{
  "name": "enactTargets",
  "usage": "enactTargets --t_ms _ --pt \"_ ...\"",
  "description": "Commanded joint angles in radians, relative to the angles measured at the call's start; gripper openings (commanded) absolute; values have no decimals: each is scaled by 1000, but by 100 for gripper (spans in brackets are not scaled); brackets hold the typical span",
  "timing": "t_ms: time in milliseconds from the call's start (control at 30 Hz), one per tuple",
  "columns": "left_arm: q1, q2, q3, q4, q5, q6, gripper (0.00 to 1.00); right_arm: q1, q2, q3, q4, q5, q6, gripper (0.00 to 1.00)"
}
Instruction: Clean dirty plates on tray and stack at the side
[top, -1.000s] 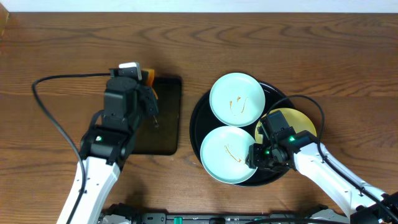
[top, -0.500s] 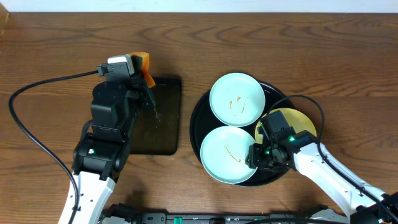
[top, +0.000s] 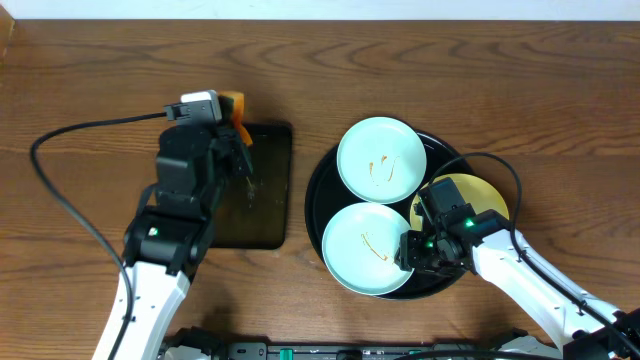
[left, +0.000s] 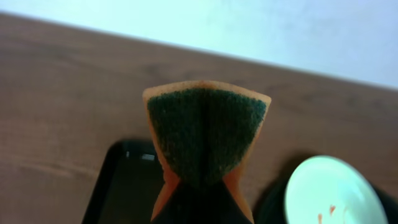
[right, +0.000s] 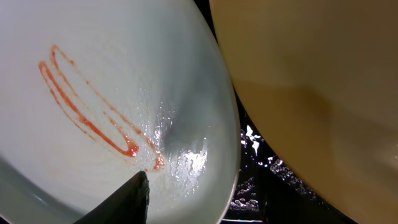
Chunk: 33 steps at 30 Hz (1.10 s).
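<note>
A brown wooden table (top: 90, 80) fills the overhead view, with a pale wall behind it in the left wrist view. On the table's right half sits the tray (top: 315, 200), round, glossy and black. To its left, apart from it, lies a smaller rectangular black tray (top: 265, 190).

All three plates lie on the round tray. One pale blue plate (top: 381, 160) is at the far side and a second pale blue plate (top: 367, 249) at the near side, each with thin orange smears. The pale yellow plate (top: 480, 195) lies at the right, partly hidden under the right arm.

The left gripper (top: 238, 140) hangs over the far edge of the rectangular tray, clamped on an orange sponge (top: 233, 103). The left wrist view shows the sponge pinched so that its green scouring face (left: 207, 134) folds into a wedge.

The right gripper (top: 420, 255) sits low at the right rim of the near blue plate, between it and the yellow plate. In the right wrist view one dark fingertip (right: 127, 199) lies over the inside of that plate, just beside a looped orange smear (right: 93, 106). The jaws are part open and do not clamp the rim.
</note>
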Motion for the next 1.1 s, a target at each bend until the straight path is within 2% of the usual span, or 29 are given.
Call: enactTargets --t_ms 0,200,367,600,767,1067 --pt "-2 59 0 -39 -2 -22 7 13 4 -6 1 3 12 53" --pt "-2 224 0 -150 -2 -77 7 13 4 -6 1 3 12 54" --pt "-2 386 0 -168 3 -142 7 13 4 -6 0 3 12 53" --pt "-29 567 0 -147 136 -145 7 13 4 -6 1 3 12 53" --pt "-84 613 0 -124 187 -157 7 13 4 -6 1 3 12 53" --pt "-183 613 1 -52 190 -156 7 13 4 -6 0 3 12 53"
